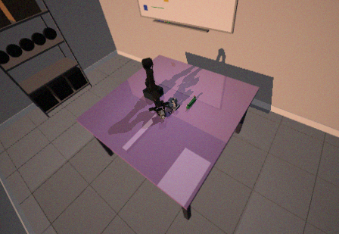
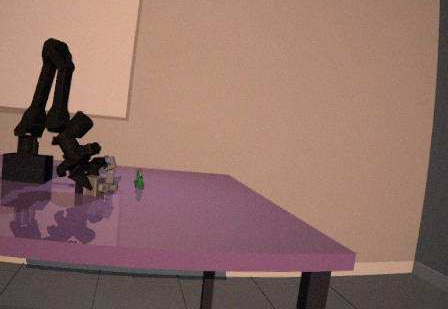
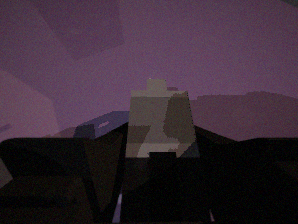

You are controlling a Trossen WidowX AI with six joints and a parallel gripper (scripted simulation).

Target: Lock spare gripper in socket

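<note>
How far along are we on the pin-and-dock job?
Done: the green lock pin lies loose on the table, out of the socket. In hand: the gripper is shut on the grey spare gripper, low by the table. Left: dock it in the mount, push the pin through, open and back away.

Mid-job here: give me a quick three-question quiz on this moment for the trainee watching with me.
1. True or false: the gripper is shut on the beige block.
2. The green piece lies: A) on the table, apart from the arm; B) between the fingers; C) on the floor.
3. What hangs on the wall behind the table?

Key: 1 true; 2 A; 3 a whiteboard.
</note>
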